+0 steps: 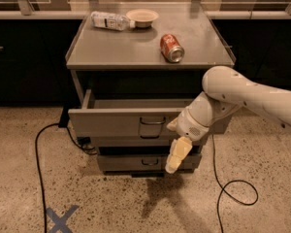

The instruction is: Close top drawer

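Top drawer [116, 123] partly out of the desk [131, 47]
Your tool [176, 155] hangs pointing down at the right part of the drawer's front; it is wide open.

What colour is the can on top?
Red metal can, camera view; the cream gripper hangs before the grey metal top drawer.

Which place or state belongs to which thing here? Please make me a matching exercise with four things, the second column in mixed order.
Things:
1. top drawer
2. red can
3. bowl
4. gripper

Places or states:
A. lying on its side on the cabinet top
B. pulled partly out
C. just below the top drawer's front, toward its right end, pointing down
D. upright at the back of the cabinet top, beside the bottle

Pairs: 1-B, 2-A, 3-D, 4-C.
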You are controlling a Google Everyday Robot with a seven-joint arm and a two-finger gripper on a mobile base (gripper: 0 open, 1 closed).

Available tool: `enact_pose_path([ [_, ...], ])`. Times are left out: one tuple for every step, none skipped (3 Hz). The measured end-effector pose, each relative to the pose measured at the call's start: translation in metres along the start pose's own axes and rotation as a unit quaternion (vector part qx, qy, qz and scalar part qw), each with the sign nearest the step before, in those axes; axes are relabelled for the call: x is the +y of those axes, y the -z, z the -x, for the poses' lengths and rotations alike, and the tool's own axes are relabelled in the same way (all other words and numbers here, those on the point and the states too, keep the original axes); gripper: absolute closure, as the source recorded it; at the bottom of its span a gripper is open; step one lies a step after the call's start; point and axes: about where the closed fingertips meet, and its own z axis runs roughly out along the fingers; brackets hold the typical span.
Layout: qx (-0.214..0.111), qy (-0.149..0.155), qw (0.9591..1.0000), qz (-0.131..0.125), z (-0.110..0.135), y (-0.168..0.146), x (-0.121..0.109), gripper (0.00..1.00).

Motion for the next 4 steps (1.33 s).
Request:
enact_pose_path([
  [0.02,0.017,0.9996,0.012,-0.005,-0.013,0.026,0.0],
  [0.032,0.019,0.9993,-0.009,-0.006,-0.015,0.017,0.0],
  [0.03,0.012,0.998,-0.054,-0.004,0.0,-0.008,0.0],
  [0.013,-0.002,0.9961,-0.087,-0.005,0.016,-0.035,0.0],
])
